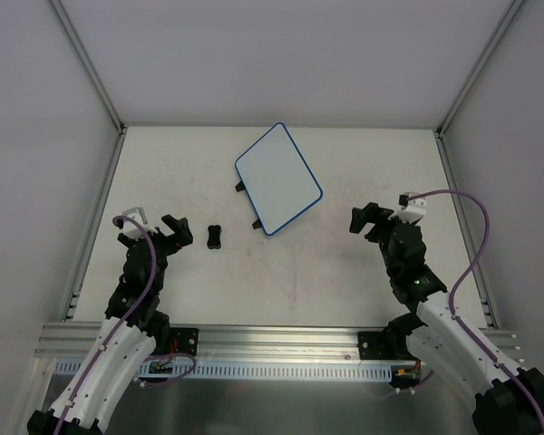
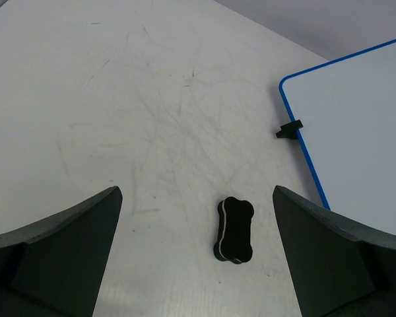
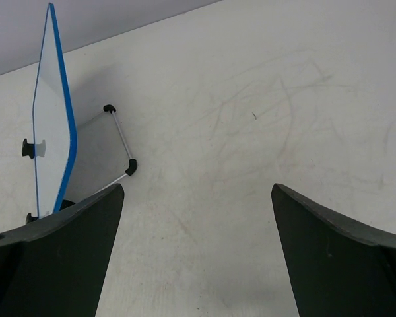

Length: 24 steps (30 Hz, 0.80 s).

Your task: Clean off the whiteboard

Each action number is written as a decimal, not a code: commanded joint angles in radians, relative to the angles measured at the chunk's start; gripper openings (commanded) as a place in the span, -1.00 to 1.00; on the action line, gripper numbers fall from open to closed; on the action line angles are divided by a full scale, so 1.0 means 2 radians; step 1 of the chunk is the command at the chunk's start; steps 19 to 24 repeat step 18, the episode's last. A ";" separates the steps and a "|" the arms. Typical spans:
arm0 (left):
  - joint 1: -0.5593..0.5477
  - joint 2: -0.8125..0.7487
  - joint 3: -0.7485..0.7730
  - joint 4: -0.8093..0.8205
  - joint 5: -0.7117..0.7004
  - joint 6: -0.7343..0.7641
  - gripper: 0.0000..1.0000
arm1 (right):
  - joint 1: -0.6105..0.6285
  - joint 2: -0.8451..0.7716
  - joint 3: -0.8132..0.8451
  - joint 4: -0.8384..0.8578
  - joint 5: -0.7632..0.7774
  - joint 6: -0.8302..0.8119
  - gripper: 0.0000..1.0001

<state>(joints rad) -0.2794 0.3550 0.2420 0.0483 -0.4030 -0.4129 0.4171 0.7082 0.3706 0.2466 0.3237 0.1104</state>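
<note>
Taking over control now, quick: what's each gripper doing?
Left gripper: open, empty; the black eraser lies loose just ahead of it.
Right gripper: open, empty.

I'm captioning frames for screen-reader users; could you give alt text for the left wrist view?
A small black eraser lies on the scuffed white table, seen between the open fingers of the left gripper. At right is the blue-rimmed whiteboard, no marks visible, a black foot on its left edge.

Left arm [image 1: 134, 283], right arm [image 1: 408, 265]: black upper links, white lower shells, purple cables. Left gripper [image 2: 197, 195] fingers [image 2: 59, 254]: dark wedges.
</note>
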 commanded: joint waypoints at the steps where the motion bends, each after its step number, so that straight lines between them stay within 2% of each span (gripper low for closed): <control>1: 0.005 0.009 0.005 0.023 -0.010 -0.014 0.98 | 0.003 -0.010 -0.033 0.064 0.036 -0.008 0.98; 3: 0.005 0.012 0.005 0.023 -0.007 -0.017 0.98 | 0.003 0.005 -0.067 0.127 0.040 -0.007 0.98; 10: 0.005 0.017 0.009 0.023 0.004 -0.022 0.98 | 0.003 0.059 -0.028 0.097 0.062 0.002 0.99; 24: 0.005 0.020 0.009 0.023 0.001 -0.021 0.98 | 0.003 0.048 -0.033 0.092 0.064 0.009 0.98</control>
